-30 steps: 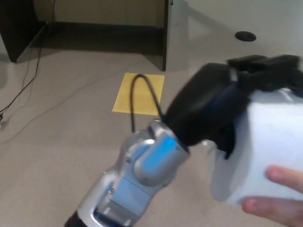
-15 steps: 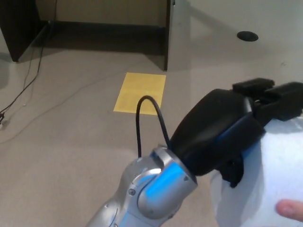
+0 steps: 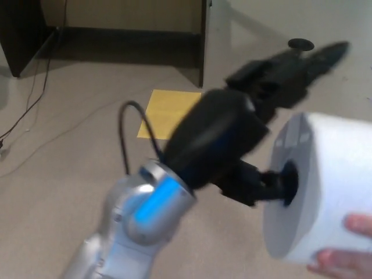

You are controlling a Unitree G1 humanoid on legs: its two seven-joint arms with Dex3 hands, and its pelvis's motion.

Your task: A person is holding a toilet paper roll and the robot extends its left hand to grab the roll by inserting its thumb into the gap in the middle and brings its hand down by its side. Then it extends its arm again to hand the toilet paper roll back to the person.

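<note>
Lying sideways, its core axis facing picture-left, one toilet paper roll (image 3: pixel 325 192) has the left hand's (image 3: pixel 244 125) thumb drawing out of it; two fingers (image 3: pixel 302 61) splayed, ungrasping.

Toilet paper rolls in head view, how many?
1. The toilet paper roll is at the lower right, a person's fingers under it, and the left robot hand has its thumb in the core.

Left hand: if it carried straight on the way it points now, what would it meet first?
The left hand points right, at the roll. Its thumb is already at the core hole, so the roll comes first. The fingers reach above the roll; their way looks free, though depth is unclear.
</note>
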